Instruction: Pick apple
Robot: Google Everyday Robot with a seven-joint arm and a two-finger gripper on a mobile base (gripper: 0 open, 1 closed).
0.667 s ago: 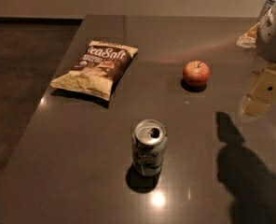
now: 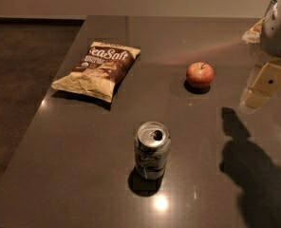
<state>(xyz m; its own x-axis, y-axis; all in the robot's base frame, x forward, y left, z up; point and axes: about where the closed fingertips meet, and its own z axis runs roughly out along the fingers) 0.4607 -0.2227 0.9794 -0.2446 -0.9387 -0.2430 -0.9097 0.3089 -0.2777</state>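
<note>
three things sit on the dark table (image 2: 79,146): a sea salt chip bag (image 2: 100,70) lying flat toward the far left, an opened soda can (image 2: 151,150) standing upright nearer the front, and the apple (image 2: 200,75). the apple rests on the tabletop, stem up, to the right of the bag and beyond the can, well apart from both. nothing is touching it.

the gripper (image 2: 261,87) hangs at the right edge of the view, above the table and off to the right of the apple, near it with a clear gap between them. i cannot tell whether it is open or closed. its shadow (image 2: 254,175) falls dark across the near right of the table.

against a moment ago, the gripper has shifted a touch at the same height; the apple, can and bag lie just where they were.
</note>
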